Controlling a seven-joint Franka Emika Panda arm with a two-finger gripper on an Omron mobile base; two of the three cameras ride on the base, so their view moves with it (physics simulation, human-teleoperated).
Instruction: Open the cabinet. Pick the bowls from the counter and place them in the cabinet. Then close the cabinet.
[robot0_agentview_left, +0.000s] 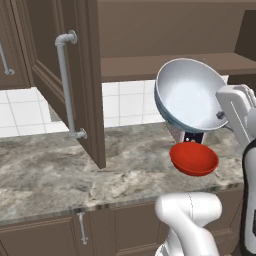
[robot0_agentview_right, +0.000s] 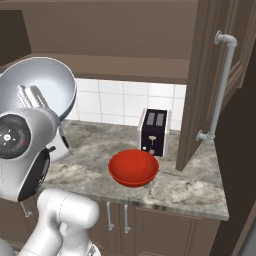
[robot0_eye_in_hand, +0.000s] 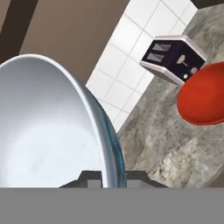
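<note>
place: kitchen | counter (robot0_agentview_left: 60, 175): grey-brown marbled stone | wall: white tiles (robot0_agentview_right: 120, 102) | cabinet (robot0_agentview_left: 75, 75): dark brown wood, silver bar handles | toaster (robot0_agentview_right: 154, 132) on counter | low cabinets (robot0_agentview_left: 50, 235) beneath

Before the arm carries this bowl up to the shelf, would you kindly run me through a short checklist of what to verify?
1. Grip: the gripper has its jaws shut on the rim of the white bowl: ok.
2. Bowl clear of the counter: lifted well above it, tilted on its side: ok.
3. Cabinet door open: it stands swung out, with the shelf exposed: ok.
4. Shelf free where the bowl would go: the visible part looks bare; the rest is hidden: cannot tell.
5. Red bowl waiting: upright on the counter by the toaster: ok.
6. Room between bowl and door edge on the way up: cannot tell.
</note>
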